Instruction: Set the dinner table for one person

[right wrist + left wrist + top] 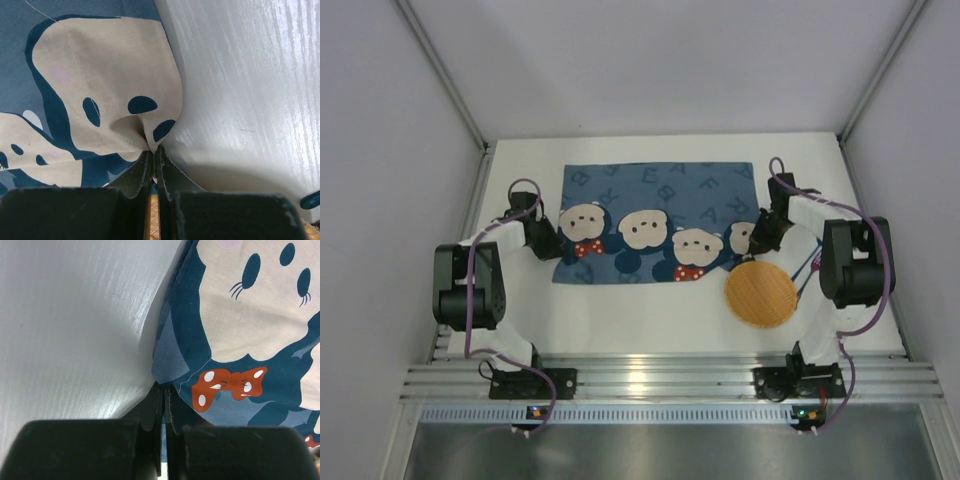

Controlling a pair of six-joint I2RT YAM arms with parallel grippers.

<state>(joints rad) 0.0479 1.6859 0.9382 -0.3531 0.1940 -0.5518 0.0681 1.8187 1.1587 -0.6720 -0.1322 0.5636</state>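
A blue cloth placemat (655,225) printed with cartoon mice lies on the white dinner table (650,320). My left gripper (548,245) is at the mat's near-left corner. In the left wrist view this gripper (164,387) is shut, pinching the folded corner of the placemat (240,340) just above the table (75,315). My right gripper (760,235) is at the mat's right edge. In the right wrist view it (153,149) is shut on a bunched fold of the placemat (100,75), with bare table (240,75) to the right.
A round woven orange mat (761,293) lies just near of my right gripper, close to the right arm. Thin blue and purple utensils lie beside it. Grey walls enclose the table on three sides. An aluminium rail (650,378) runs along the near edge.
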